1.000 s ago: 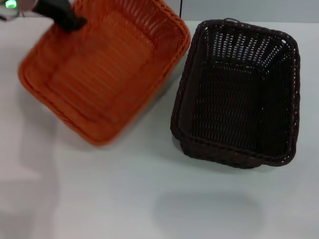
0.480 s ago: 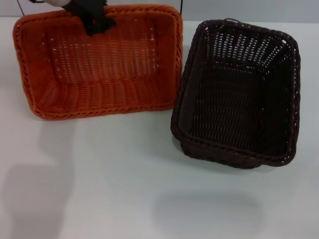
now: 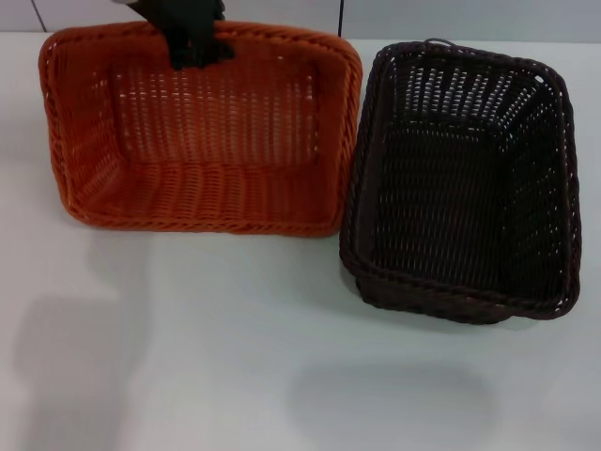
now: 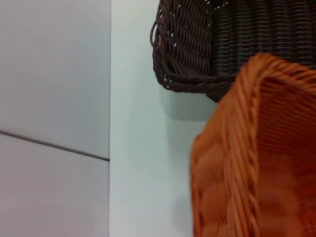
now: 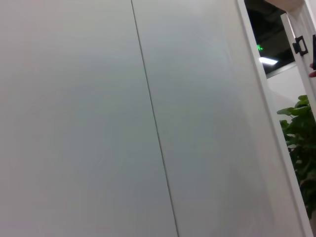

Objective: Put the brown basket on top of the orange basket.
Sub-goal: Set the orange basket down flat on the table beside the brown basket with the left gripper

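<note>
The orange basket [image 3: 202,132] hangs tilted at the left, its opening turned toward me and its near rim low by the table. My left gripper [image 3: 192,42] is shut on its far rim at the top edge of the head view. The basket's right end sits against the left side of the brown basket [image 3: 460,178], which stands upright on the table at the right. Up close in the left wrist view, an orange basket corner [image 4: 256,158] lies beside a brown basket corner [image 4: 197,49]. My right gripper is out of view.
The brown basket is on a white table [image 3: 235,357], whose near half is bare. A pale panelled wall [image 3: 451,19] runs behind the table. The right wrist view holds wall panels [image 5: 98,118] and a green plant [image 5: 301,148] far off.
My left gripper has swung the orange basket round and carried it right, up against the brown basket. The brown basket has shifted slightly to the right.
</note>
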Controlling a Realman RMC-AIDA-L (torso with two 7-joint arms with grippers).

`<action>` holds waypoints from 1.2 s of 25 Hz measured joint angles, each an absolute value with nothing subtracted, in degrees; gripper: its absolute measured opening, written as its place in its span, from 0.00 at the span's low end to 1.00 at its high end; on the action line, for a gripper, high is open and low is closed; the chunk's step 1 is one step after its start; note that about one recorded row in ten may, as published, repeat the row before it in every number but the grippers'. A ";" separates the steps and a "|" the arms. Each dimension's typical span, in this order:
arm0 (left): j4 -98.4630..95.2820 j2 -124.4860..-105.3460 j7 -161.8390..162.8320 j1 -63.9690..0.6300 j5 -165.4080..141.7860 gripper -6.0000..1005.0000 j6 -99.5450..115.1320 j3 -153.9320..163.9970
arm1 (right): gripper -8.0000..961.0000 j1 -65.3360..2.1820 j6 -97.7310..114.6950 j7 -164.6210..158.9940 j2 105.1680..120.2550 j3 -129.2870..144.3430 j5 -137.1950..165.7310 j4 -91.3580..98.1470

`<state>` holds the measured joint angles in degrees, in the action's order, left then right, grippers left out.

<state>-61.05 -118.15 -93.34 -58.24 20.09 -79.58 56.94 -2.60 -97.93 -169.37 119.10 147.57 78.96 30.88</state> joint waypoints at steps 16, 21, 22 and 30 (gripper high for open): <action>-58.62 -118.51 -91.39 -63.80 14.36 0.15 -82.08 56.88 | 0.84 -4.25 -94.70 -169.36 119.00 147.82 79.02 30.35; -53.69 -118.56 -88.23 -64.33 9.74 0.17 -75.58 57.51 | 0.84 -5.66 -93.21 -169.36 119.01 147.83 79.15 30.25; -52.80 -118.59 -87.98 -64.45 9.14 0.18 -74.64 57.54 | 0.84 -6.27 -92.51 -169.36 119.04 147.83 79.69 30.24; -51.89 -118.73 -84.13 -63.02 8.18 0.23 -68.68 62.12 | 0.84 -7.15 -91.45 -169.36 119.00 147.81 81.22 30.21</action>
<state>-51.89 -118.73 -84.13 -63.02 8.18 -68.68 62.12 -7.15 -91.45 -169.37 119.00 147.81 81.22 30.21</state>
